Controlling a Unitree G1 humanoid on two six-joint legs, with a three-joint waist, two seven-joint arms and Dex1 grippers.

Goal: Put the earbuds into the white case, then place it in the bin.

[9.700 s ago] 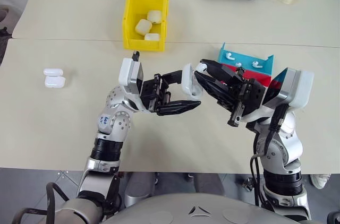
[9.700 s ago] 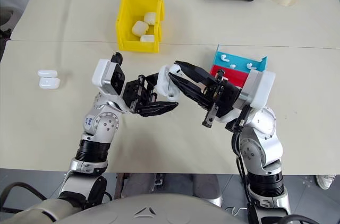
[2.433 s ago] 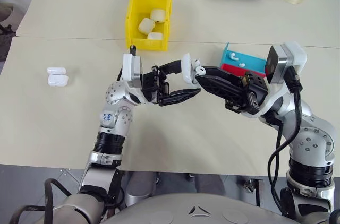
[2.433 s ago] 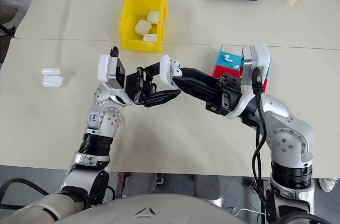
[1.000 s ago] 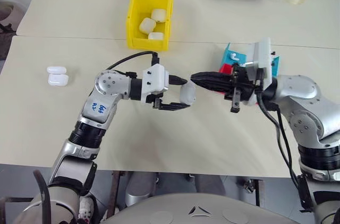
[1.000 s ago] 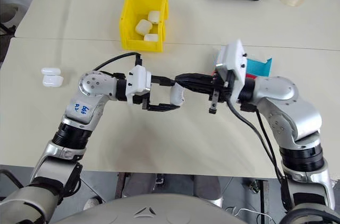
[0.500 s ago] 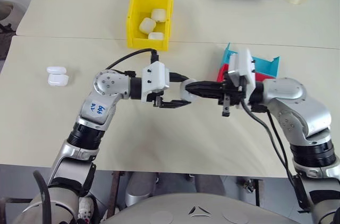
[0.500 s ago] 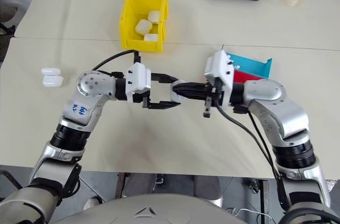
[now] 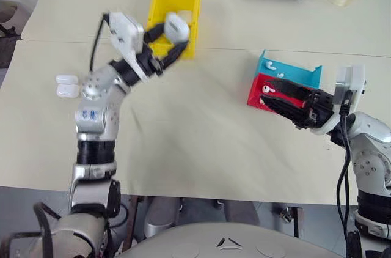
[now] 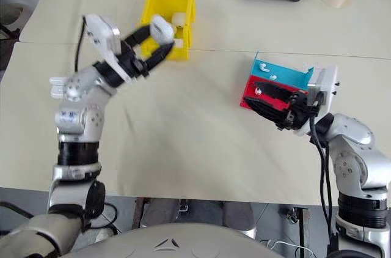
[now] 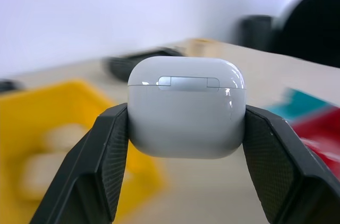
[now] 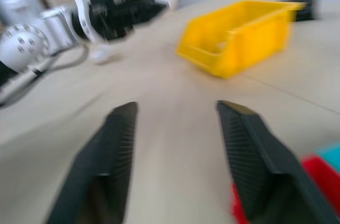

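Up by the yellow bin (image 9: pixel 173 19), the left gripper (image 9: pixel 173 36) is clamping a closed white case (image 9: pixel 176 27) over its near wall, while the right gripper (image 9: pixel 276 93) is hovering with parted, empty fingers by the red tray (image 9: pixel 256 94), well away

No legible text, label, brand or number on anything in view.

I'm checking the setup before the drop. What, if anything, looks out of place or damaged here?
Nothing stands out. The closed white case sits squarely in the left gripper near the yellow bin; earbuds lie in the blue tray.
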